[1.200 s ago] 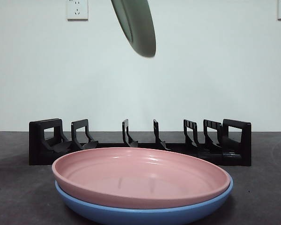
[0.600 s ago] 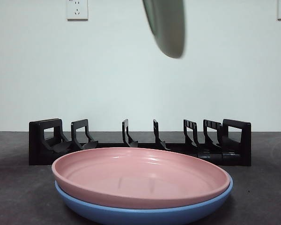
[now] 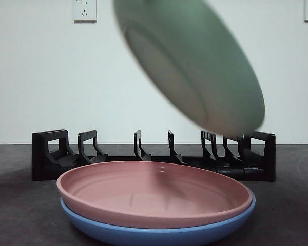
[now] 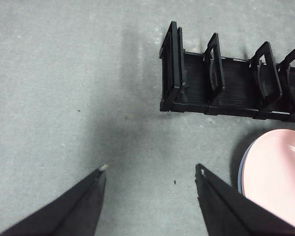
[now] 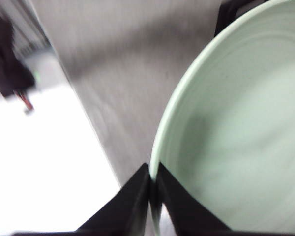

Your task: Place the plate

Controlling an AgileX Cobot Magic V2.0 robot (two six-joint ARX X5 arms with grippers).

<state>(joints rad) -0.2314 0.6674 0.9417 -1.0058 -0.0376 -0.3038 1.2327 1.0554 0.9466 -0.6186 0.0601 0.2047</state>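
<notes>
Green plate [image 3: 195, 66] lower, nearer now.

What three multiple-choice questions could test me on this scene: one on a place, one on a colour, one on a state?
1. Where does the pink plate sit?
A. in the rack
B. on the blue plate
C. held aloft

2. What colour is the held plate?
A. green
B. pink
C. blue

3. How is the left end effector?
A. shut on a plate
B. open, holding nothing
C. out of view

Answers: 1 B, it rests stacked in front of the black dish rack. 2 A, the right end effector pinches the green plate by its rim. 3 B, its jaws stand apart over bare table.
</notes>
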